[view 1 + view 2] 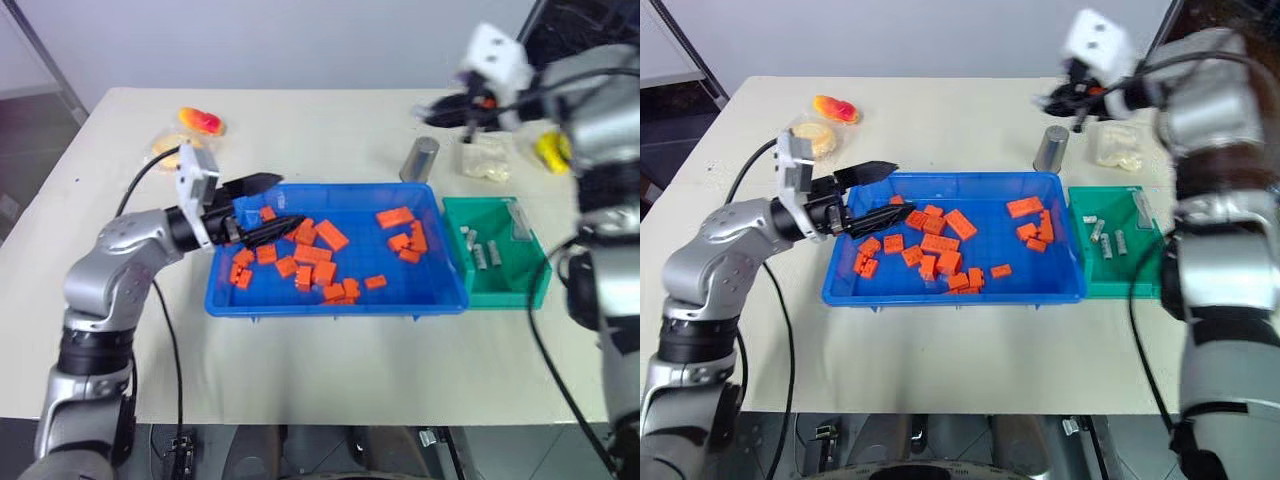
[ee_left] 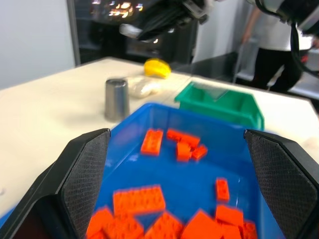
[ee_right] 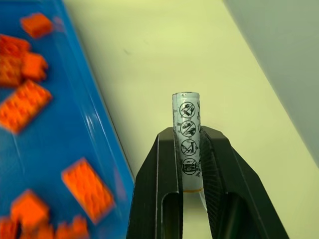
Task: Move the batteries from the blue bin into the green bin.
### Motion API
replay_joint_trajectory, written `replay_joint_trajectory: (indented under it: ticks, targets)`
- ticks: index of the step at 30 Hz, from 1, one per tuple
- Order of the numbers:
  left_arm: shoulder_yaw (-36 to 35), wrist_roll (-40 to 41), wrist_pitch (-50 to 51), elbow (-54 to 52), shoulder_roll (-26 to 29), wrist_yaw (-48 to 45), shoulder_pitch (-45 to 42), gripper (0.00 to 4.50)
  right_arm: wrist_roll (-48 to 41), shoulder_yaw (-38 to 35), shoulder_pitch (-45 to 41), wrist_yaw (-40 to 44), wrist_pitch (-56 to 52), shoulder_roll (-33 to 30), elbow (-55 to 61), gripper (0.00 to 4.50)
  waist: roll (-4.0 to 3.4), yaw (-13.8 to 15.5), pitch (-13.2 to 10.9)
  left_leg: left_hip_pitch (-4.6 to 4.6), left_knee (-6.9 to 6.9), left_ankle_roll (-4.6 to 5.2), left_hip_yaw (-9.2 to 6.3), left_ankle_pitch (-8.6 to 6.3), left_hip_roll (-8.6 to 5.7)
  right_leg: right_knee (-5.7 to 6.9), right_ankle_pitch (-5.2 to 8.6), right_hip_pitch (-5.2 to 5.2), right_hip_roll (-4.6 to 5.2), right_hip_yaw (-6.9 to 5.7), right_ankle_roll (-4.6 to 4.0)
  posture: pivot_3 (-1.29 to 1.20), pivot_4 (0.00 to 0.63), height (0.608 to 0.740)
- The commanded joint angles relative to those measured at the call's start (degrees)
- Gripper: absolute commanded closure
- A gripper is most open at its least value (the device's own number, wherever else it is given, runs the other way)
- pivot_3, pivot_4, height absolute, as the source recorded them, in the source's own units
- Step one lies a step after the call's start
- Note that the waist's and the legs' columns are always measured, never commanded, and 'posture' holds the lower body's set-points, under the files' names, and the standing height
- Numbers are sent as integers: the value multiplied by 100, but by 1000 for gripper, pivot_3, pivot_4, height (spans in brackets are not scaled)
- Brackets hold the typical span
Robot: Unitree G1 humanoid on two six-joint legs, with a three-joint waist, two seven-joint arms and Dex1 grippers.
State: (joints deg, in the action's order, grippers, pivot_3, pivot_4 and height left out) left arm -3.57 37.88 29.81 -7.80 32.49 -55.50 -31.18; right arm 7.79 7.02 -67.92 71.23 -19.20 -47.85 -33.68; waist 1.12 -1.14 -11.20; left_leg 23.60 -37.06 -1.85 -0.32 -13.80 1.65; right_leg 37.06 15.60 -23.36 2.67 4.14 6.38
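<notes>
Right gripper (image 3: 189, 164), clamped on an upright battery (image 3: 186, 139), hangs far of the green bin (image 1: 497, 285); left gripper (image 2: 179, 189) fingers apart

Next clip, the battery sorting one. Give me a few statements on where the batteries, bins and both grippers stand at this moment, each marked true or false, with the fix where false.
1. The right gripper is shut on a battery. True.
2. The left gripper is shut on an orange block. False: its fingers stand open over the blue bin, holding nothing.
3. Several batteries already lie in the green bin. True.
4. The green bin stands on the robot's left of the blue bin. False: it stands against the blue bin's right end.
5. The grey metal can lies on its side inside the blue bin. False: it stands upright on the table behind the bin.
</notes>
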Motion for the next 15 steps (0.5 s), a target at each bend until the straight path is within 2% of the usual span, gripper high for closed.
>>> replay_joint_trajectory:
  ticks: [1, 6, 12, 13, 14, 15]
  targets:
    - [185, -42, -133, 200, -151, -295, -266, 0, -228, -447, 924, 23, -982, -579, 1338, 4484, -5, 13, -3, 1, -2, 0, 2, 0, -1, 0, 0, -2, 0, 2, 0, 0, 150, 740]
    - [587, -271, -262, 671, -368, -768, -542, 0, -604, -1045, 2404, -141, -2016, -1156, 2675, 4484, -25, -26, -10, 6, -8, 0, 13, 2, 1, 9, 0, -16, -4, 13, 2, 0, 150, 740]
    - [984, -848, -695, 1077, -335, -1166, -750, 0, -957, -1387, 3132, -532, -2312, -1238, 2970, 4484, -24, -137, -10, -3, -10, 0, 13, 2, 4, 10, 0, -7, -9, 15, 2, 0, 150, 740]
    - [995, -898, -732, 1099, -322, -1202, -762, 0, -1023, -1408, 3175, -558, -2337, -1247, 2980, 3465, -24, -141, -10, -3, -10, 0, 15, 2, 4, 10, 0, -7, -8, 17, 2, 0, 150, 740]
    - [986, -922, -749, 1114, -317, -1227, -767, 0, -1074, -1414, 3207, -592, -2349, -1257, 2988, 3175, -24, -141, -10, -3, -10, 0, 15, 2, 4, 10, 0, -7, -9, 18, 3, 0, 150, 740]
    - [968, -937, -748, 1115, -317, -1245, -767, 0, -1115, -1420, 3235, -626, -2351, -1269, 2989, 2630, -24, -140, -10, -3, -10, 0, 15, 2, 4, 11, 0, -8, -9, 17, 3, 0, 150, 740]
